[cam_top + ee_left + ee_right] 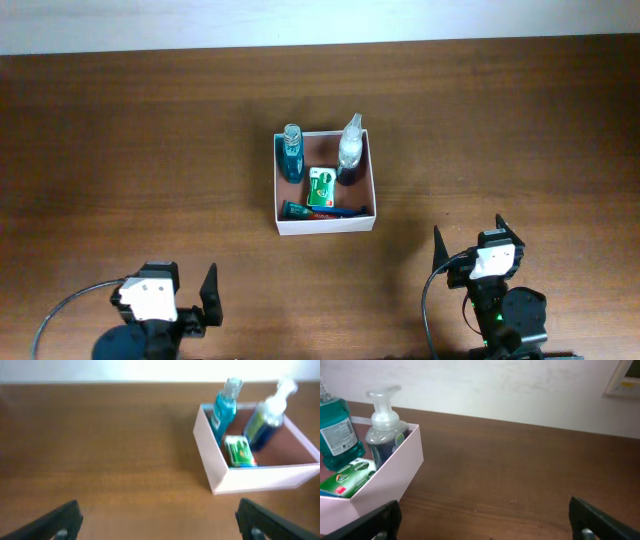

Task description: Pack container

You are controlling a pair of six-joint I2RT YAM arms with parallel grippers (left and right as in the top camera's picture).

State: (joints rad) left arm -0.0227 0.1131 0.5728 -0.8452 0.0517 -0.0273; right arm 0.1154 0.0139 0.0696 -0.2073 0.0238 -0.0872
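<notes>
The container (279, 200) is a square white-walled box with a reddish-brown floor at the table's middle. It holds a teal mouthwash bottle (291, 155), a clear pump bottle (350, 148), a green packet (321, 187) and a dark tube (320, 211) along its near wall. The container also shows in the left wrist view (212, 455) and the right wrist view (395, 472). My left gripper (180, 295) is open and empty near the front left. My right gripper (470, 238) is open and empty near the front right. Both are apart from the container.
The brown wooden table (120, 150) spreads on all sides of the container. A white wall (300, 20) runs along the table's far edge. A framed item (625, 380) hangs on the wall at the right.
</notes>
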